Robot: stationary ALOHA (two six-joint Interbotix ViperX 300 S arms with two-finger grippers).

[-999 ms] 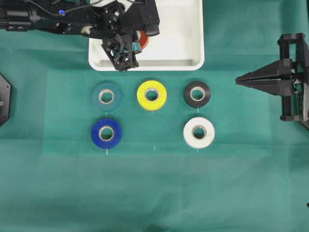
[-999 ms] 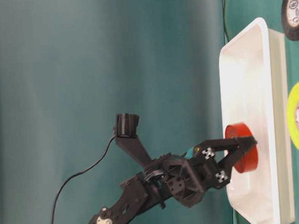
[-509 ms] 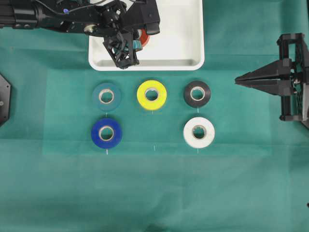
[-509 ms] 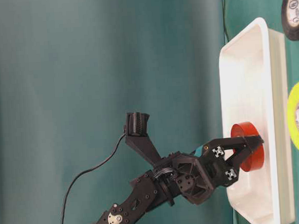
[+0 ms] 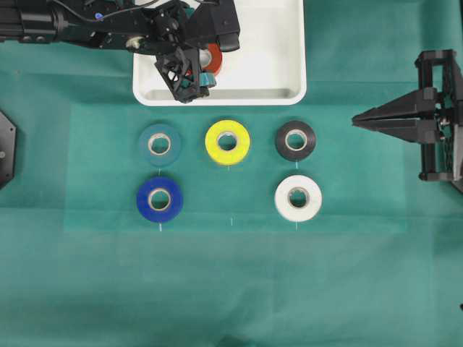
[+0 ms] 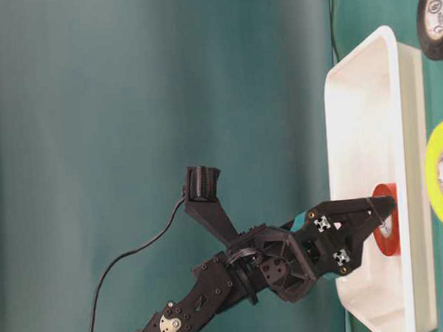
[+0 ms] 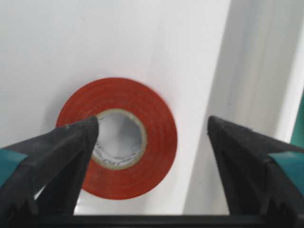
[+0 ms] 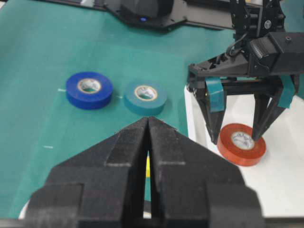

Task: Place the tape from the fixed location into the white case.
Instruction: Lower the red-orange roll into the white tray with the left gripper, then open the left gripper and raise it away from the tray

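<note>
The tape (image 5: 215, 55) is a red-orange roll with a pale core, lying flat on the floor of the white case (image 5: 268, 65), near its front left. My left gripper (image 7: 153, 124) hangs just above it, open, with one fingertip (image 7: 85, 135) over the core and the other well clear beside the roll (image 7: 142, 159). The right wrist view shows the two fingers straddling the tape (image 8: 242, 151) without pinching it. At the table's right edge, far from the case, my right gripper (image 5: 356, 120) rests shut with nothing in it.
Five more rolls lie on the green cloth in front of the case: teal (image 5: 160, 144), yellow (image 5: 227, 142), black (image 5: 295, 140), dark blue (image 5: 159, 199) and white (image 5: 298, 197). The case's raised front rim (image 7: 266, 71) runs close beside the left gripper.
My left gripper has opened and let go of the tape. The roll, held above the case floor before, now lies flat inside. The right arm has not moved.
</note>
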